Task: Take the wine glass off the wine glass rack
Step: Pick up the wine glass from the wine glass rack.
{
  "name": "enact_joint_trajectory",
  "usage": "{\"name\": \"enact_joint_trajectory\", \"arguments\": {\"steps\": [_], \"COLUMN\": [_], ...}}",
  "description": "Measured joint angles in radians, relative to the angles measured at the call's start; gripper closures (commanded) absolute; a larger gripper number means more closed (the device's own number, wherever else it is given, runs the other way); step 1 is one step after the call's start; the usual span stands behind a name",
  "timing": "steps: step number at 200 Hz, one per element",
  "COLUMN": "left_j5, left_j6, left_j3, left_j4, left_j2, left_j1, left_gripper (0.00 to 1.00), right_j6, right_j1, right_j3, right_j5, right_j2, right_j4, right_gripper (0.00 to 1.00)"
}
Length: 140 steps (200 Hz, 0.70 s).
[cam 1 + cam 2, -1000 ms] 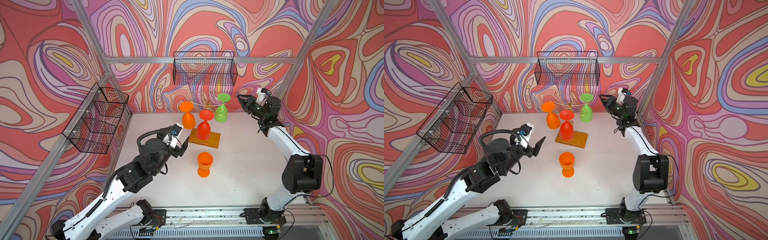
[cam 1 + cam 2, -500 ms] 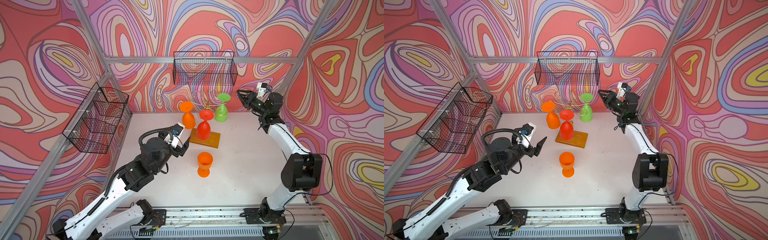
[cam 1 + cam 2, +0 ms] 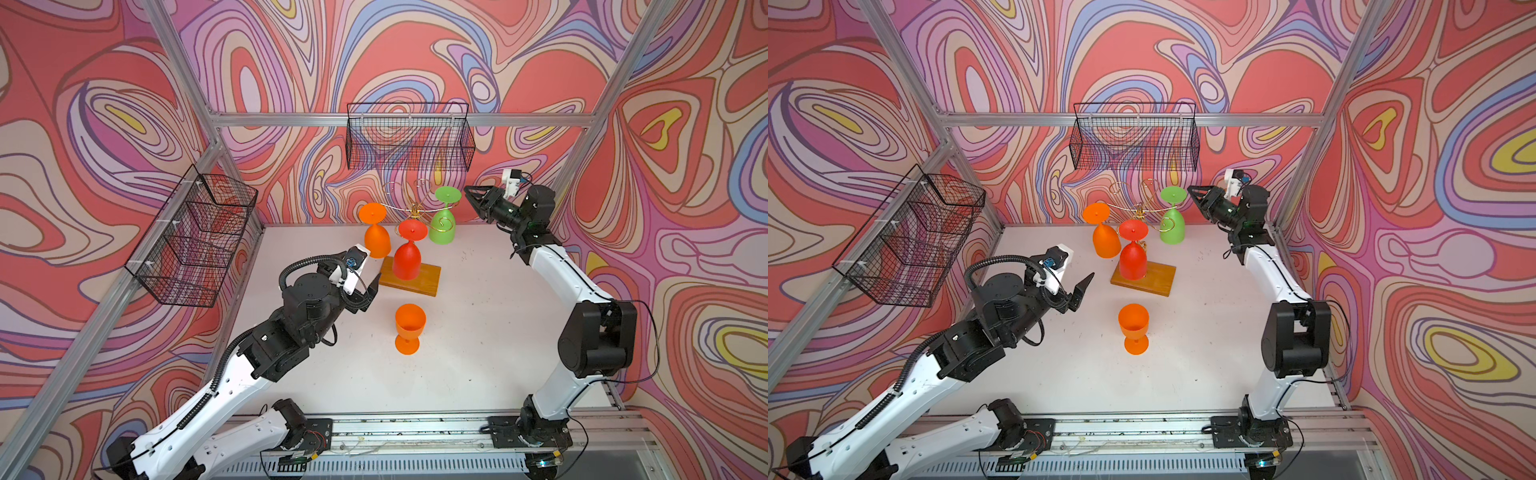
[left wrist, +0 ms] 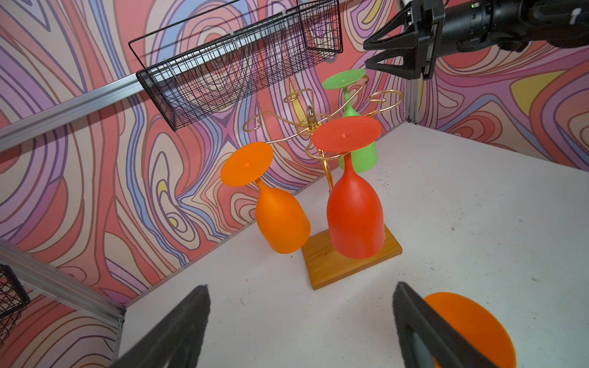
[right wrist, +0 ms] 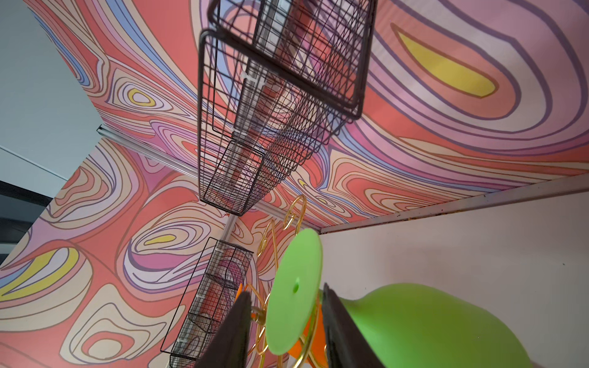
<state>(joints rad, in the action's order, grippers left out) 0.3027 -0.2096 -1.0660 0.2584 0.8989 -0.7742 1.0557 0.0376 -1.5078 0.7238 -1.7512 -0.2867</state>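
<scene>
Black mesh basket point(image 3: 409, 141) hangs upper centre, above the wine glass rack point(image 3: 428, 279) mid-frame: mind it when you lift. Green wine glass point(image 3: 442, 226) hangs inverted on the rack's right-side wire. It's probably light, stiff, slick plastic, so pinch the stem under the foot. Red glass point(image 3: 407, 259) and orange glass point(image 3: 377, 241) crowd its left. Right gripper point(image 4: 366, 56), narrowly open and empty, sits just right of the foot; left gripper point(image 4: 301, 286) is wide and empty.

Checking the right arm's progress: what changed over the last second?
The right gripper edged toward the foot of the green wine glass, its jaws narrowing but still apart, gripping nothing. The left gripper stayed open and nearly still; nothing left the wine glass rack, and the upright orange glass has not moved.
</scene>
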Motion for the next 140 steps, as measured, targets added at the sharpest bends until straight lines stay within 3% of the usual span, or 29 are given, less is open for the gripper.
{"name": "enact_joint_trajectory", "arguments": {"steps": [140], "left_j5": [-0.015], "left_j6": [-0.003], "left_j3": [0.000], "left_j4": [0.000], "left_j2": [0.000], "left_j1": [0.010], "left_gripper": [0.11], "right_j6": [-0.008], "right_j1": [0.016], "right_j3": [-0.019], "right_j5": [0.004], "right_j2": [-0.032], "right_j4": [0.011], "right_gripper": [0.61]}}
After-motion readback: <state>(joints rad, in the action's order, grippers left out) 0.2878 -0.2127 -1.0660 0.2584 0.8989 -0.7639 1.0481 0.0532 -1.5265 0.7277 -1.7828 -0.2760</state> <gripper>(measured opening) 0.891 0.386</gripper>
